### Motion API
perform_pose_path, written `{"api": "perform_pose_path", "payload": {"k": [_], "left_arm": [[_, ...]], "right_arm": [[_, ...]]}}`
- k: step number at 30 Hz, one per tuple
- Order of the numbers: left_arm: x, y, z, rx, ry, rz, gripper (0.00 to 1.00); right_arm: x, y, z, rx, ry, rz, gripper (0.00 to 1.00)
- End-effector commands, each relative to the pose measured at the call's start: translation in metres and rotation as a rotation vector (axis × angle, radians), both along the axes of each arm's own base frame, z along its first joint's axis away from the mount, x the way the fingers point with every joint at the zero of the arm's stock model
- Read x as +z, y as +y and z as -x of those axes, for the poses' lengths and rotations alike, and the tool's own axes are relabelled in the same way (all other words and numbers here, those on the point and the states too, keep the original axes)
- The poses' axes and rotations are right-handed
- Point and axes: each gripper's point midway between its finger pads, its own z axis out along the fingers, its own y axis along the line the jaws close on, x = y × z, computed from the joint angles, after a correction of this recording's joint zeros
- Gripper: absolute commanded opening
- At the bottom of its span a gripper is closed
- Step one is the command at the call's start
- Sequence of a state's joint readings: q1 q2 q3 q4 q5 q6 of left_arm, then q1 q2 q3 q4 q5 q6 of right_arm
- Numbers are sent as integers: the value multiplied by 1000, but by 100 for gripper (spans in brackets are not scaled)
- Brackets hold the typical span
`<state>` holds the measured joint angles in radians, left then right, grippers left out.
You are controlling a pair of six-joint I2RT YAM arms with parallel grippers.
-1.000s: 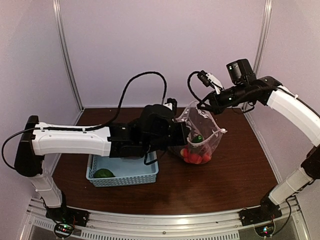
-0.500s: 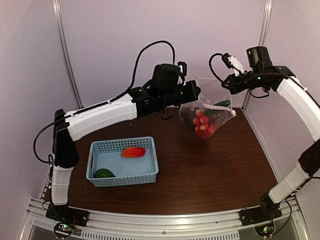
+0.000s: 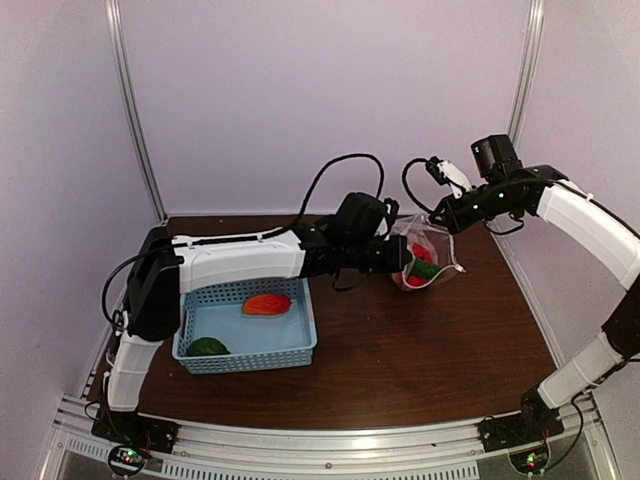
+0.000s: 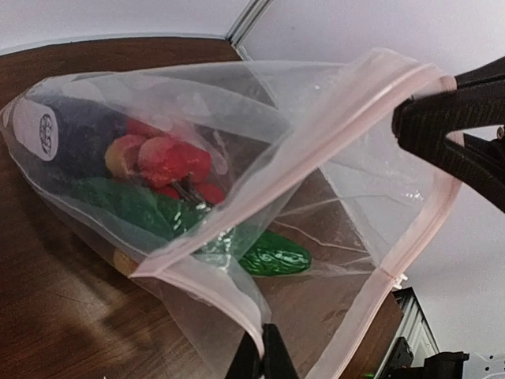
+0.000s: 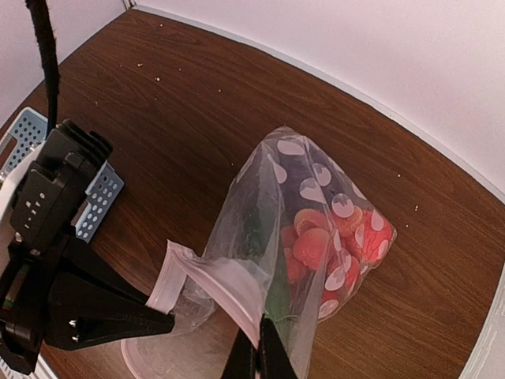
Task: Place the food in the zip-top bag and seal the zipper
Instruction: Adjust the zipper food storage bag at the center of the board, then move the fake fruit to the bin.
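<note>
Left gripper [image 4: 262,360] and right gripper [image 5: 257,357] pinch the crinkly bag's [image 5: 316,197] pale zipper [image 4: 371,99]; only overhead shows the pepper [image 3: 266,304] in its perforated basket [image 3: 250,358].

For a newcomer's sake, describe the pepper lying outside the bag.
Find the light-blue basket on the table's left side. Two pieces lie inside; the pepper is the orange-red one near the far wall, not the dark green piece in the near-left corner.

Dark wood table [image 3: 430,340]; blue basket [image 3: 250,360] at left; zip-top bag [image 3: 425,265] far-right, contact unclear.
</note>
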<state>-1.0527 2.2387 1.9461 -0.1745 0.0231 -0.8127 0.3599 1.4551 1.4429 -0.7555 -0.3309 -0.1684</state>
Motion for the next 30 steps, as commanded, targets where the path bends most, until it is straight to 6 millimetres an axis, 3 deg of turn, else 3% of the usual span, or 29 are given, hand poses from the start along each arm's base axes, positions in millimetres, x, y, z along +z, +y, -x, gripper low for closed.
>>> {"api": "perform_pose_path", "payload": {"k": [1, 4, 6, 9, 12, 15, 17, 19, 22, 27, 30], "left_arm": [[69, -5, -1, -39, -69, 162, 0], [70, 14, -12, 66, -125, 117, 0], [60, 19, -10, 45, -96, 100, 11], [61, 18, 21, -82, -99, 108, 30], [71, 25, 65, -280, -99, 181, 49], [64, 64, 82, -269, -124, 131, 58], [49, 98, 85, -212, -155, 37, 62], [32, 135, 88, -156, -163, -88, 67], [8, 182, 83, -63, -173, -274, 69], [-15, 231, 86, 4, -168, -391, 71], [-26, 251, 85, 13, -134, -437, 71]], "right_arm": [[27, 17, -6, 45, -52, -85, 0], [24, 13, -14, 6, -82, -79, 0], [12, 18, -12, 34, -30, -72, 0], [6, 17, -11, 30, -33, -77, 0], [7, 12, -13, 10, -69, -67, 0], [5, 5, -23, -9, -65, -55, 0], [6, -2, -34, -27, -58, -52, 0], [11, -14, -51, -59, -57, -43, 0], [33, -45, -84, -147, -96, -36, 0], [81, -89, -118, -246, -177, -31, 0], [79, -75, -108, -204, -150, -67, 0]]}}
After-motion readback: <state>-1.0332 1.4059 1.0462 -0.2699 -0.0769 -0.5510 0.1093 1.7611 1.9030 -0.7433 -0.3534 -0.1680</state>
